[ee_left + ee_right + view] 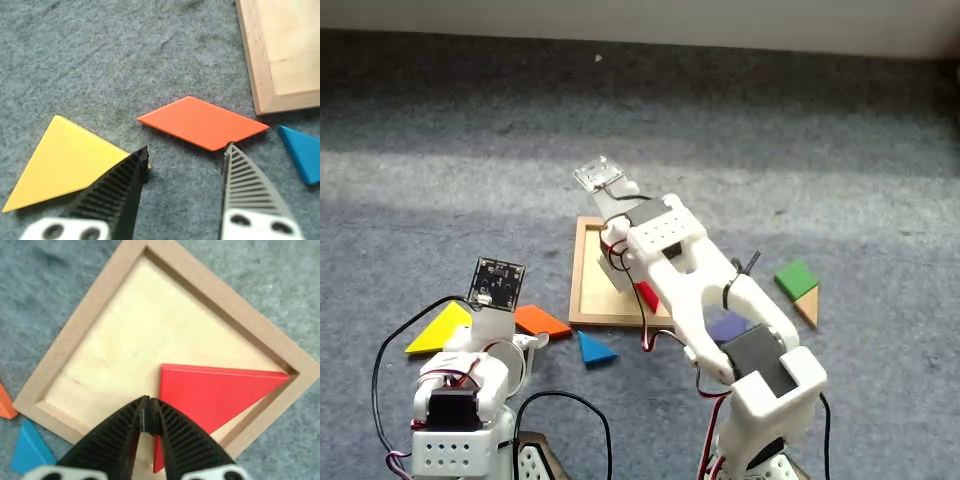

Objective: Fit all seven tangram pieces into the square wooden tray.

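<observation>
Red triangle (pixel 210 390) end of wooden tray (pixel 81 325) (its 5 o'clock corner): hovering there with right gripper (pixel 149 400) clenched, empty; holding left gripper (pixel 187 148) spread beside orange parallelogram (pixel 202 122), tray's 8 o'clock.

It looked like a robotics lab bench: two small white arms (pixel 700 290) stood on a grey felt-covered table (pixel 470 150) beside a pale wall (pixel 720 18).

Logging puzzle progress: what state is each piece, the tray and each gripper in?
Tray: holds one piece.
Red triangle: in tray corner.
Orange piece: on carpet.
Yellow triangle: on carpet.
Blue triangle: on carpet.
Green square: on carpet.
Tan triangle: on carpet.
Purple piece: on carpet, partly hidden.
Left gripper: open.
Right gripper: shut.
</observation>
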